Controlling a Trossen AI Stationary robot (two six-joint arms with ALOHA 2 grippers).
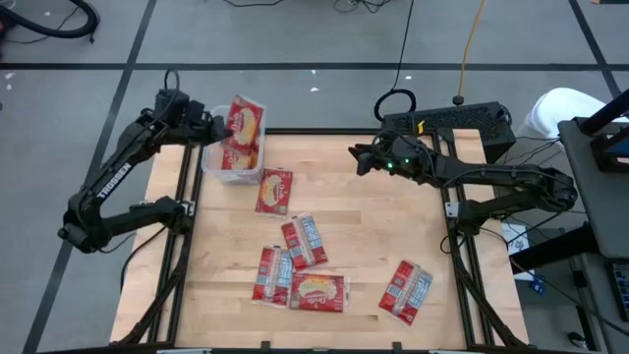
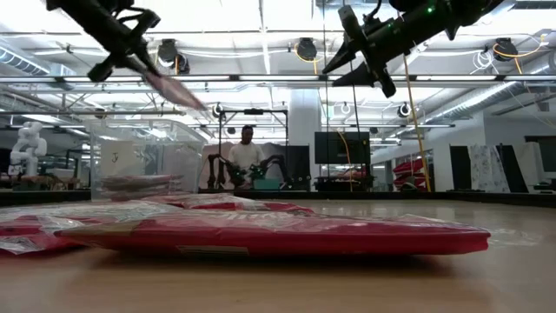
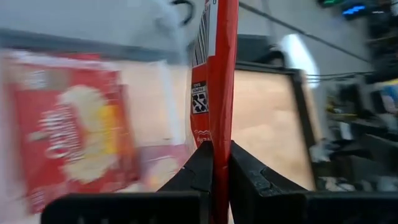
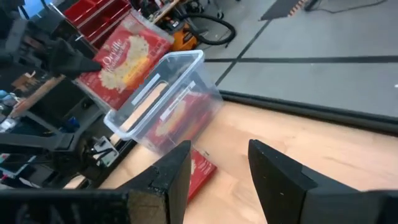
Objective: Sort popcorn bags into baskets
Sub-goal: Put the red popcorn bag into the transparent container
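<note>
High view:
- Left gripper (image 1: pixel 218 126): at table's 11 o'clock corner, over the basket (image 1: pixel 210 163); clamped on held bag (image 1: pixel 246 120), which hangs tilted above the tub.
- Basket: clear tub, at least 1 bag already inside.
- Loose bags (image 1: pixel 304 242): one just beside the tub at its 5 o'clock, cluster of 3 near table centre toward 6 o'clock, 1 more toward 5 o'clock.
- Right gripper (image 1: pixel 360 159): parked in air near 1 o'clock, nothing in it.

Low view:
- Held bag: seen edge-on, thin, slanting down from left gripper above tub.
- Nearest loose bag (image 2: pixel 278 233): lies flat, low.
- Person (image 2: pixel 247 157): seated in the room well behind the table.

Left wrist view:
- Fingers (image 3: pixel 196 171): pinch held bag by one long edge, near a corner, edge-on.

Right wrist view:
- Fingers (image 4: pixel 168 171): spread apart, empty.

Handling (judgement):
- Bags: prob. light, semi-stiff, slick film; flat ones hard to get under, so nip an edge/corner.
- Risk: slip from an edge pinch.
</note>
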